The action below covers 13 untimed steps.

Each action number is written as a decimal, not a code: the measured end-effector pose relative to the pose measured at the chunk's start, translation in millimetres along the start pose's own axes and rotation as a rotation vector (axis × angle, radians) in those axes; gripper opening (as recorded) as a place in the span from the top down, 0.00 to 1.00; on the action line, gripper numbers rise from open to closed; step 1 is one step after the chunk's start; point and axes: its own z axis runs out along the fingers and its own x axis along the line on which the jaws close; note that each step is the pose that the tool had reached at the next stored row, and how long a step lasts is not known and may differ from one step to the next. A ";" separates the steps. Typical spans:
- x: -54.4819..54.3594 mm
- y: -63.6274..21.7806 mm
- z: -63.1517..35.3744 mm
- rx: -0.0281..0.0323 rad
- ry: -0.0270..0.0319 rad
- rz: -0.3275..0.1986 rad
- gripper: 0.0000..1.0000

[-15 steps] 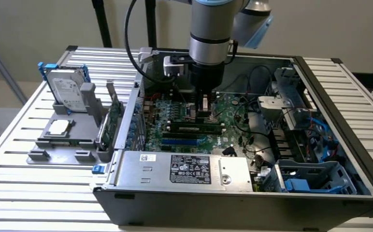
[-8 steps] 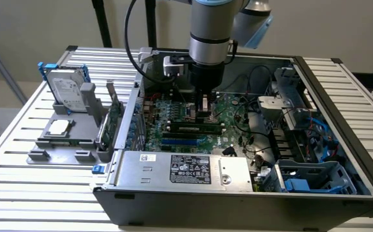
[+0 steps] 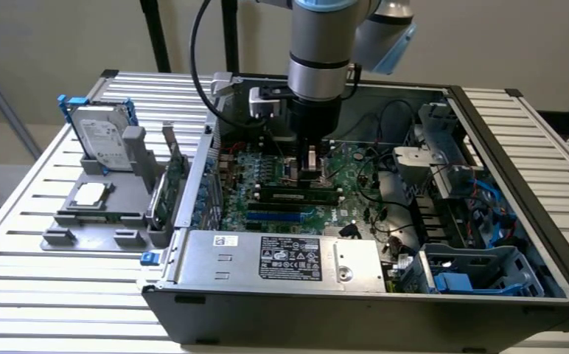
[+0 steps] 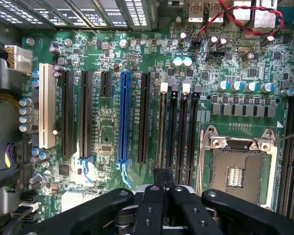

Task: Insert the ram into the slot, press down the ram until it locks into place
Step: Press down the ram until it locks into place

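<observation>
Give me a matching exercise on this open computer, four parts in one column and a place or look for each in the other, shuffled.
Column one:
1. hard drive
2. blue expansion slot
3. CPU socket
4. twisted cable

Column two:
A. metal-framed, beside the black memory slots
B. upright on a grey holder outside the computer case, on the exterior view's left
C. standing between long black expansion slots
D. red and black

Pairs: 1-B, 2-C, 3-A, 4-D.
</observation>
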 end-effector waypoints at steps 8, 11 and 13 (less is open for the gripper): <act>-1.9 0.0 6.9 -0.0052 0.0011 0.000 0.89; -2.4 0.0 10.9 -0.0054 0.0010 0.000 0.89; -2.5 0.1 11.6 -0.0057 0.0007 0.000 0.89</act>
